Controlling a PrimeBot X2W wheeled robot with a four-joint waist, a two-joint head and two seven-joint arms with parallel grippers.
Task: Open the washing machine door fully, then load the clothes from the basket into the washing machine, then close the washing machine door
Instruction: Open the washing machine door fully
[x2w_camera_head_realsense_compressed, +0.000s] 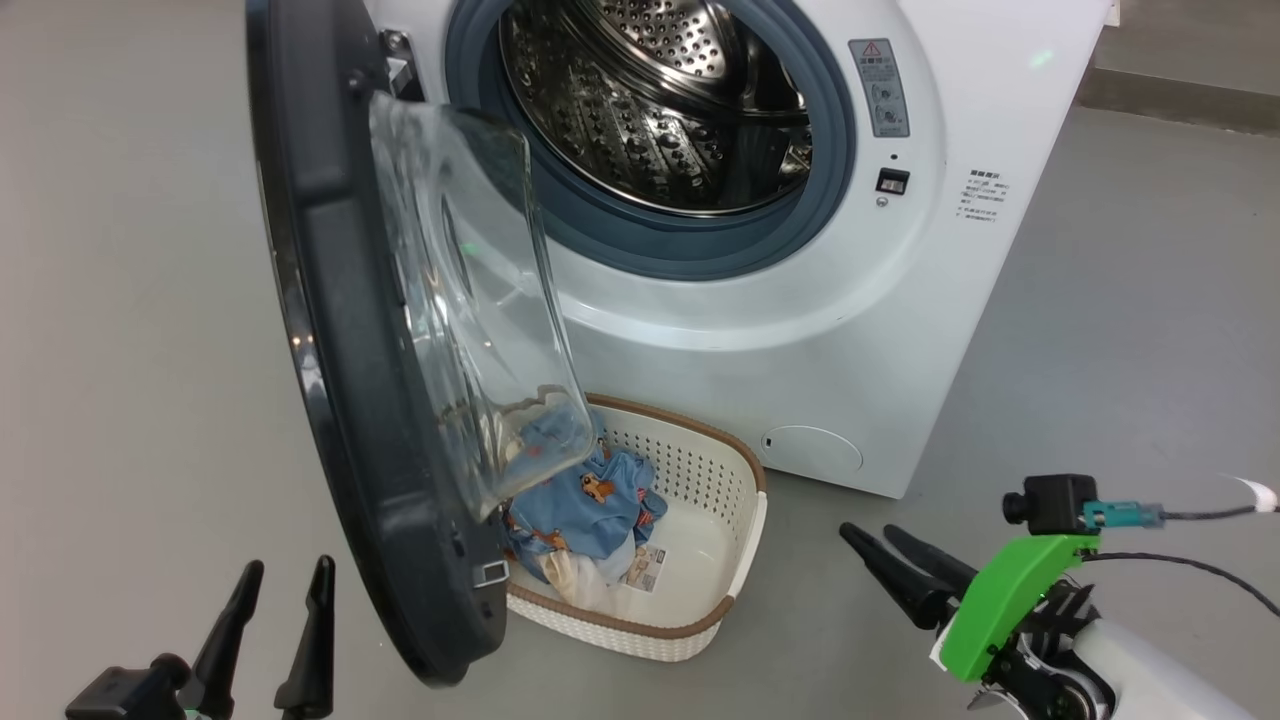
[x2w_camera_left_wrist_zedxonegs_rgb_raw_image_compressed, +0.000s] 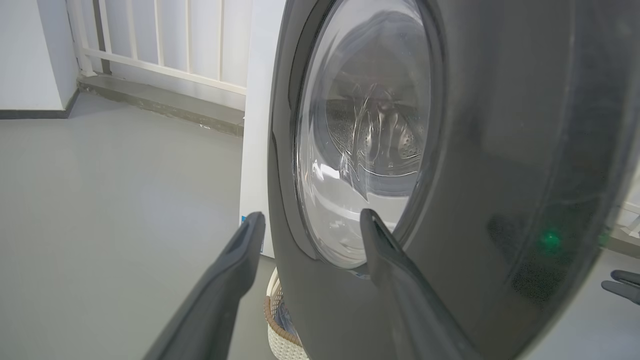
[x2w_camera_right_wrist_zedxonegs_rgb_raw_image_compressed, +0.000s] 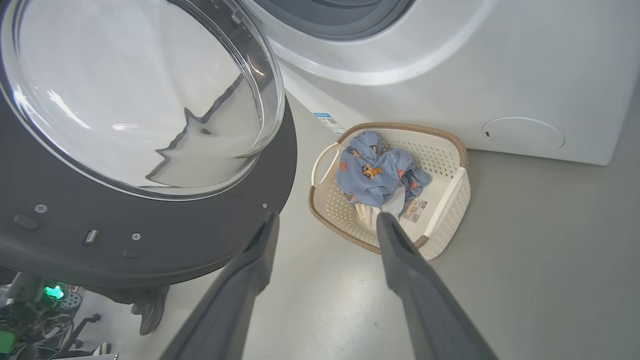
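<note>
Head view: the washing machine door (x2w_camera_head_realsense_compressed: 340, 400) stands swung out, roughly edge-on, overhanging the left end of the basket (x2w_camera_head_realsense_compressed: 720, 520) on the floor before the washing machine (x2w_camera_head_realsense_compressed: 900, 300). The clothes (x2w_camera_head_realsense_compressed: 590, 500) lie inside, partly under the glass. The door likely needs a wider swing for access. Left gripper (x2w_camera_head_realsense_compressed: 290, 567) and right gripper (x2w_camera_head_realsense_compressed: 872, 533) sit low, both wide, empty.
Left wrist view: fingers point at the door's outer face, close; contact unclear.
Right wrist view: fingers angle down toward the basket, apart from it.
</note>
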